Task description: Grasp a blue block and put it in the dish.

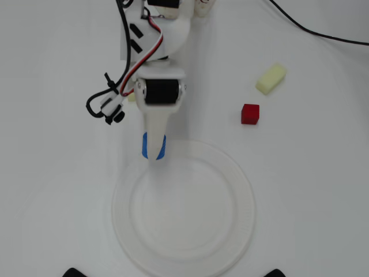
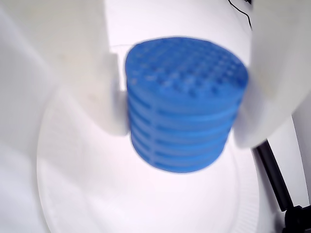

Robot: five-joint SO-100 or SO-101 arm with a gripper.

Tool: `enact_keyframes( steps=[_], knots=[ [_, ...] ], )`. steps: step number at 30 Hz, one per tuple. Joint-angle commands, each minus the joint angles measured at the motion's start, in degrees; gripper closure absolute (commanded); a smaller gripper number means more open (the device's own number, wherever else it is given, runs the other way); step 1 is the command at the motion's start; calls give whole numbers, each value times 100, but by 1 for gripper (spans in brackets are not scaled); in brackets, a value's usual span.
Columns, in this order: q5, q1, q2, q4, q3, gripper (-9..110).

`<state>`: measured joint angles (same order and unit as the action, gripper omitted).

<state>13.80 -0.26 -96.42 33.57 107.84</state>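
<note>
My white gripper (image 1: pixel 154 151) is shut on the blue block (image 1: pixel 153 145), a short ribbed cylinder. It holds the block above the upper left rim of the white dish (image 1: pixel 242 196). In the wrist view the blue block (image 2: pixel 184 104) fills the middle, clamped between the two white fingers (image 2: pixel 109 97). The gripper (image 2: pixel 180 126) hangs over the dish (image 2: pixel 97 194), which spreads below the block.
A red cube (image 1: pixel 250 113) and a pale yellow block (image 1: pixel 271 78) lie on the white table, right of the arm. Another pale yellow piece (image 1: pixel 132 97) peeks out beside the arm. A black cable (image 1: pixel 311 29) runs across the top right.
</note>
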Motion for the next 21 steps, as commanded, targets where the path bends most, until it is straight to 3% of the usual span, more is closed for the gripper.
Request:
enact_keyframes(
  steps=[1, 16, 21],
  knots=[
    [-123, -123, 589, -79, -747, 101],
    [-132, -396, 2101, -70, -1635, 101],
    [-149, -378, 2092, -9, -1644, 89]
  ],
)
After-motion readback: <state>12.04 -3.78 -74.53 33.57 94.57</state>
